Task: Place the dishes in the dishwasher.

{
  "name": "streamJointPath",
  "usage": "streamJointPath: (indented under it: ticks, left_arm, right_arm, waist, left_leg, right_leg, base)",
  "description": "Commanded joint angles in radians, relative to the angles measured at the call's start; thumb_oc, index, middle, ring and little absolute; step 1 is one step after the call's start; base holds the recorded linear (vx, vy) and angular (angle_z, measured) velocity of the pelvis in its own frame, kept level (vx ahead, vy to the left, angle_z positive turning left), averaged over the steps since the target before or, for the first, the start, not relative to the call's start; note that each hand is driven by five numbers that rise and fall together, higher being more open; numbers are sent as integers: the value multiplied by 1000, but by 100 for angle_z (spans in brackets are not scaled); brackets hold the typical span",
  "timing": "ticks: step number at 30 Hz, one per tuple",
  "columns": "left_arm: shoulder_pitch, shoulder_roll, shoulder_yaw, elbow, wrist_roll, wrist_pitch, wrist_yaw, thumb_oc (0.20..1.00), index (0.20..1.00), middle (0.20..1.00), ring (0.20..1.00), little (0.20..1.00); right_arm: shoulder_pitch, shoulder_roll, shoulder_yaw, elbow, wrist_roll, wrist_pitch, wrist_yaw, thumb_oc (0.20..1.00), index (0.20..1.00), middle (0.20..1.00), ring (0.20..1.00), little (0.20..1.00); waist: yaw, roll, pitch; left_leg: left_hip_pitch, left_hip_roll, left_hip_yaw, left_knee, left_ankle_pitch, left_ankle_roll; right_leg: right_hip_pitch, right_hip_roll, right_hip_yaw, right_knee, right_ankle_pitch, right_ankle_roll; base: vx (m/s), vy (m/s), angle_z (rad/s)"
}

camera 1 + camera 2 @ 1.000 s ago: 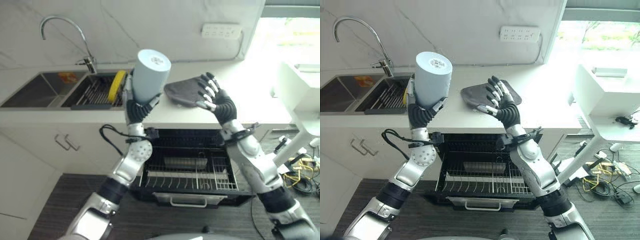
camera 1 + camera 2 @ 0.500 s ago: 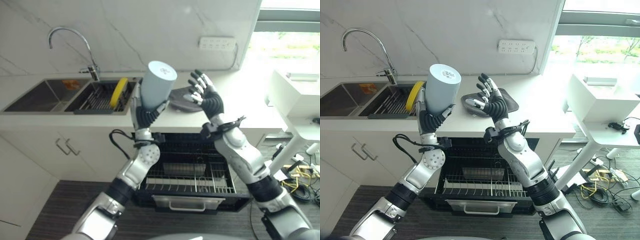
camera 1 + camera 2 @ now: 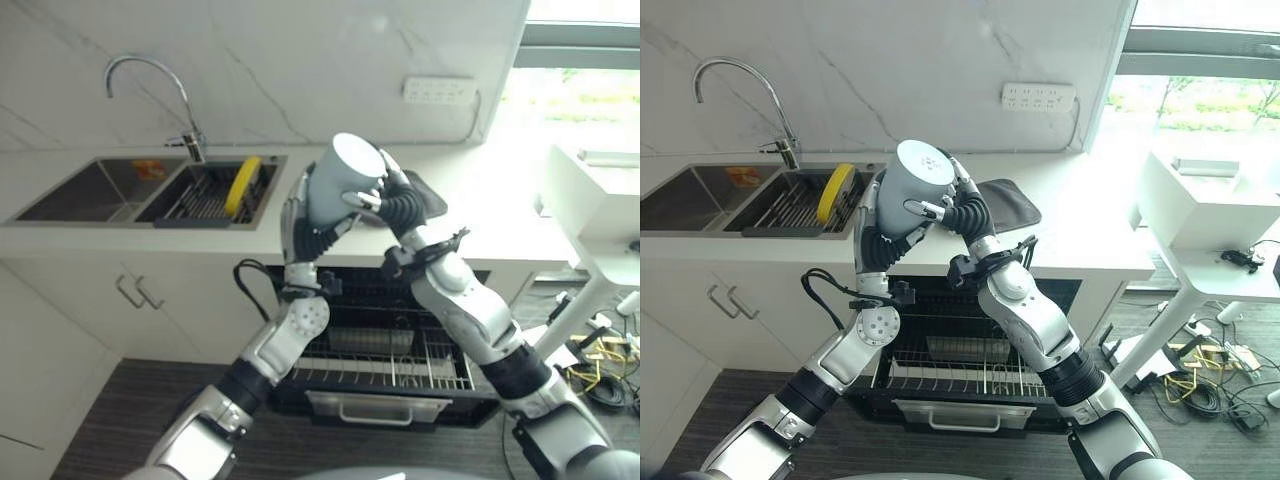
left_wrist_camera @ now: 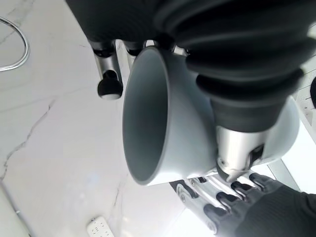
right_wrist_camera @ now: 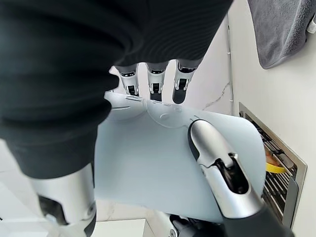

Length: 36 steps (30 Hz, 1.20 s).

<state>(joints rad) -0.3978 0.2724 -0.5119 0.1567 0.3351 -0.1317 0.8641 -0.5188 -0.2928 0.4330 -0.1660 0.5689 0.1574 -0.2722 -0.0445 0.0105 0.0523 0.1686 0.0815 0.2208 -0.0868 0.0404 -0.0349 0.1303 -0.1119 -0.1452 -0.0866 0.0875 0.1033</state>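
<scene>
Both hands on the cup

At frame centre, above the counter [image 3: 1080, 235], the left hand [image 3: 300, 225] curls round the grey cup [image 3: 912, 187]. The right hand [image 3: 962, 212] reaches, still open, around its base. The dishwasher [image 3: 970, 375] stands open below.

Pale grey cup [image 3: 916, 183], tilted, base up, above the counter edge

We count one pale grey cup [image 3: 918, 185], one yellow plate [image 3: 835, 192] standing in the sink rack, and one dark grey cloth [image 3: 1008, 204] on the table [image 3: 1095, 240]. One tap [image 3: 745, 95], one two-basin sink [image 3: 700, 195] and one open dishwasher [image 3: 970, 370] are present. We note two robot hands at the cup: left robot hand [image 3: 878, 240], right robot hand [image 3: 962, 208].
</scene>
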Motion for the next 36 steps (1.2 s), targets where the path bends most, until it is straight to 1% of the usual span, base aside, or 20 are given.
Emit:
streamJointPath:
  ticks: [1, 7, 8, 11, 12, 13, 14, 17, 20, 21, 22, 26, 28, 29, 30, 31, 32, 33, 34, 36]
  left_arm:
    - [-140, 21, -29, -18, 50, -34, -3, 200, 200, 200, 200, 200]
    - [-149, 16, -48, -27, 61, -40, -12, 200, 200, 200, 200, 200]
    - [-152, 15, -53, -29, 67, -41, -13, 200, 200, 200, 200, 200]
    - [-158, 16, -64, -34, 75, -40, -12, 200, 200, 200, 200, 200]
    - [-161, 18, -67, -36, 83, -45, -16, 200, 200, 200, 200, 200]
    - [-163, 18, -70, -38, 98, -49, -19, 200, 200, 200, 200, 200]
    - [-165, 22, -71, -44, 102, -49, -21, 200, 200, 200, 200, 200]
    - [-173, 24, -77, -53, 121, -51, -28, 200, 200, 200, 200, 200]
    - [-182, 26, -87, -62, 140, -55, -38, 200, 200, 200, 200, 200]
    - [-183, 27, -91, -63, 145, -56, -39, 200, 200, 200, 200, 200]
    - [-184, 28, -94, -65, 150, -55, -39, 200, 200, 200, 200, 200]
    - [-187, 27, -111, -64, 159, -55, -39, 200, 200, 200, 200, 200]
    - [-189, 27, -114, -62, 156, -55, -38, 200, 200, 200, 200, 200]
    - [-188, 26, -122, -52, 148, -59, -38, 200, 200, 200, 200, 200]
    - [-186, 27, -124, -53, 150, -59, -39, 200, 200, 200, 200, 200]
    - [-185, 28, -125, -54, 150, -59, -40, 200, 200, 200, 200, 200]
    - [-183, 27, -127, -55, 152, -57, -42, 200, 200, 200, 200, 200]
    - [-182, 26, -128, -56, 155, -57, -43, 200, 200, 200, 200, 200]
    - [-180, 25, -133, -55, 156, -57, -43, 200, 200, 200, 200, 200]
    - [-179, 25, -139, -57, 155, -57, -41, 200, 200, 200, 200, 200]
  right_arm:
    - [-118, 72, -33, 11, 7, -38, -6, 1000, 1000, 1000, 1000, 1000]
    - [-132, 93, -20, 16, 7, -31, -12, 1000, 1000, 1000, 1000, 1000]
    - [-137, 96, -16, 15, 9, -29, -18, 1000, 1000, 1000, 1000, 1000]
    - [-139, 101, -9, 23, 13, -38, -25, 1000, 1000, 1000, 1000, 1000]
    - [-142, 103, -9, 25, 12, -39, -23, 1000, 1000, 1000, 1000, 1000]
    - [-145, 104, -9, 24, 12, -35, -26, 1000, 1000, 1000, 1000, 1000]
    - [-145, 103, -8, 24, 13, -36, -27, 1000, 1000, 1000, 1000, 1000]
    - [-147, 106, -4, 23, 14, -43, -35, 1000, 1000, 1000, 1000, 1000]
    - [-150, 110, -2, 24, 20, -54, -35, 1000, 1000, 1000, 1000, 1000]
    - [-150, 111, -1, 23, 21, -55, -38, 1000, 1000, 1000, 1000, 1000]
    - [-152, 112, 0, 21, 22, -52, -40, 1000, 1000, 1000, 1000, 1000]
    - [-163, 121, 7, 20, 19, -44, -47, 1000, 1000, 1000, 1000, 1000]
    - [-166, 122, 11, 24, 17, -48, -53, 1000, 1000, 1000, 1000, 1000]
    - [-167, 125, 6, 25, 14, -71, -68, 1000, 1000, 1000, 1000, 1000]
    - [-165, 126, 4, 24, 10, -77, -66, 887, 887, 887, 887, 887]
    - [-164, 126, 4, 22, 6, -79, -66, 576, 576, 576, 576, 576]
    - [-164, 126, 1, 16, 0, -85, -73, 338, 338, 338, 338, 338]
    - [-163, 126, -1, 11, 0, -89, -83, 256, 256, 256, 256, 256]
    - [-163, 129, -3, 10, 1, -110, -102, 200, 200, 200, 200, 200]
    - [-167, 134, -7, 5, -4, -135, -109, 200, 200, 200, 200, 200]
  waist:
    - [22, -66, 1]
    - [25, -65, -3]
    - [26, -66, -3]
    - [26, -65, -4]
    - [26, -65, -2]
    - [26, -64, -4]
    - [25, -64, -3]
    - [24, -62, -6]
    - [24, -61, -4]
    - [24, -59, -6]
    - [24, -60, -4]
    - [23, -57, -5]
    - [23, -55, -6]
    - [23, -53, -6]
    - [23, -52, -6]
    - [23, -52, -7]
    - [22, -52, -6]
    - [22, -52, -6]
    - [22, -52, -4]
    - [21, -49, -6]
  left_leg:
    - [21, -4, -39, 0, -98, 2]
    - [23, -3, -41, 0, -105, 1]
    - [17, -3, -39, 0, -96, 1]
    - [21, -2, -41, 0, -104, 0]
    - [16, -1, -40, 0, -95, 0]
    - [19, 0, -40, 0, -103, -1]
    - [14, -1, -40, 0, -93, -1]
    - [16, 0, -41, 0, -101, -2]
    - [12, 1, -39, 0, -92, -2]
    - [16, 2, -40, 0, -101, -3]
    - [12, 1, -39, 0, -92, -2]
    - [10, 2, -38, 0, -89, -3]
    - [15, 4, -38, 0, -98, -5]
    - [15, 4, -39, 0, -97, -6]
    - [14, 4, -39, 0, -98, -6]
    - [14, 4, -39, 0, -98, -6]
    - [14, 5, -38, 0, -98, -6]
    - [14, 5, -37, 0, -97, -6]
    - [10, 3, -38, 0, -89, -5]
    - [13, 3, -40, 0, -98, -5]
  right_leg:
    - [42, -26, -25, -1, -54, 23]
    - [44, -26, -27, -1, -62, 25]
    - [39, -27, -27, -1, -54, 23]
    - [42, -25, -29, -1, -63, 24]
    - [37, -25, -30, -1, -55, 23]
    - [40, -25, -31, -1, -62, 25]
    - [35, -24, -30, -1, -54, 21]
    - [38, -22, -30, -1, -62, 22]
    - [33, -23, -33, -1, -54, 20]
    - [37, -22, -33, -1, -62, 23]
    - [33, -22, -33, -1, -54, 21]
    - [31, -20, -32, -1, -54, 18]
    - [36, -19, -33, -1, -63, 20]
    - [36, -18, -34, -1, -64, 19]
    - [36, -18, -34, -1, -65, 19]
    - [36, -18, -34, -1, -65, 19]
    - [35, -18, -34, -1, -65, 19]
    - [35, -18, -34, -1, -64, 19]
    - [31, -17, -34, -1, -57, 16]
    - [34, -16, -32, -1, -65, 17]
  base:
    - [-51, -12, 2]
    - [-17, -4, 0]
    - [-54, -14, 2]
    - [-24, -9, 1]
    - [-41, -12, 1]
    - [-73, -13, 2]
    - [-31, -5, 1]
    - [-17, -2, 0]
    - [-16, -6, 0]
    - [0, 0, 0]
    - [0, 0, 0]
    - [-17, -7, 0]
    - [31, 4, 1]
    - [0, 0, 0]
    - [0, 0, 0]
    - [0, 0, 0]
    - [0, 0, 0]
    - [-35, 0, 1]
    - [-36, 5, 1]
    - [0, 0, 0]
